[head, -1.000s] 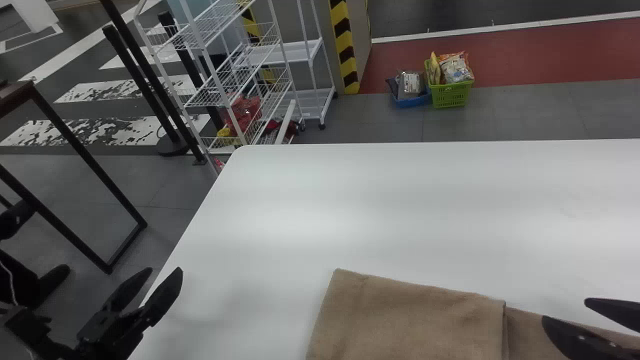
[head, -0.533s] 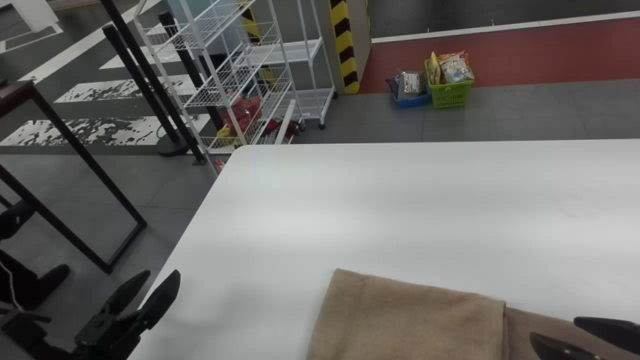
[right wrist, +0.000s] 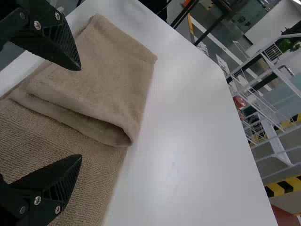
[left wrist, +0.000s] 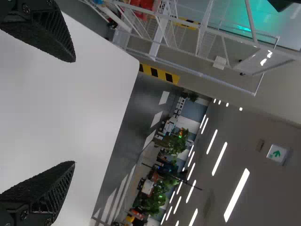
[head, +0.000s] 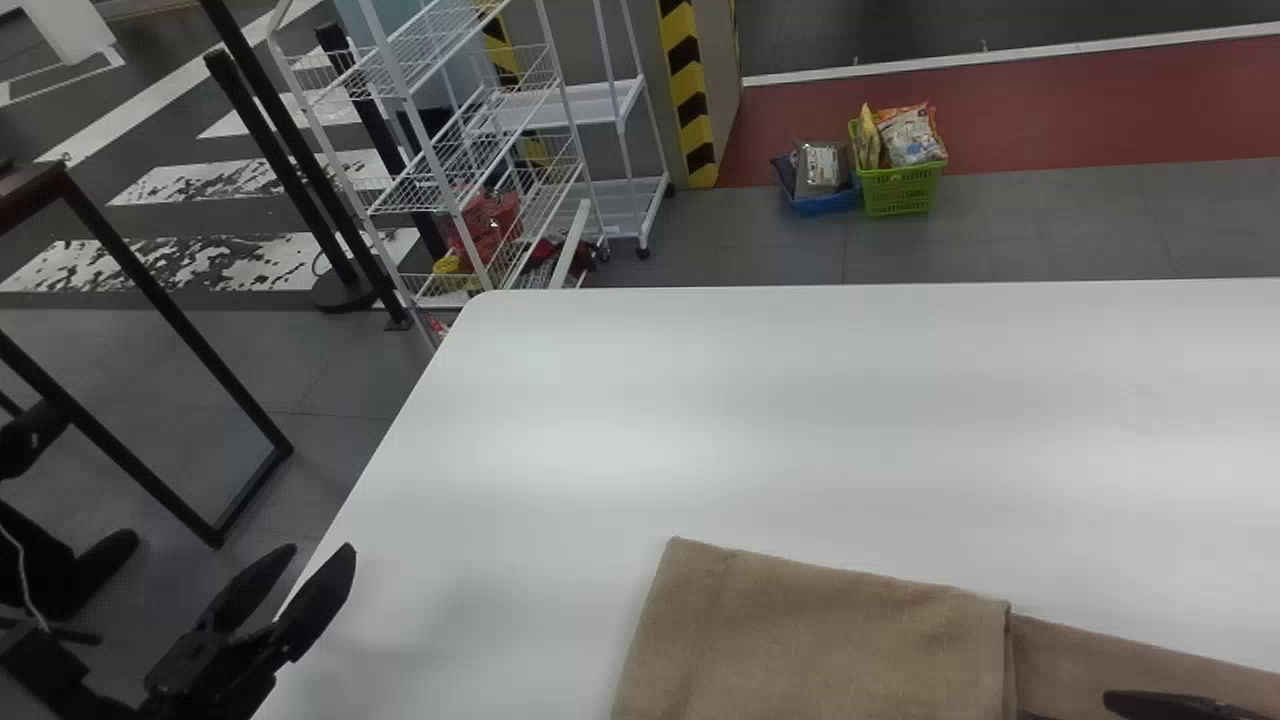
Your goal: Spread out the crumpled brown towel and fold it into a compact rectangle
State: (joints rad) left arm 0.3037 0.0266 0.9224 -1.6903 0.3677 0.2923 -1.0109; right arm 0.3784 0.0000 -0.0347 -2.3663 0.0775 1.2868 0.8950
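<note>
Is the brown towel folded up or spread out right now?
Partly folded: the towel has one end doubled over, with a raised folded edge, while a flatter stretch extends past it toward the robot's right.

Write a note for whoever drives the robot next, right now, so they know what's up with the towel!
Left gripper: jaws open, empty, by the table's left edge.
Right gripper: jaws open, empty, over the towel's flat part.
Brown towel: near side of the table, its left part thicker, lying folded on top.
Done: towel spread out, left part folded over.
Left to do: probably fold the flat right part over too, then neaten the rectangle.
</note>
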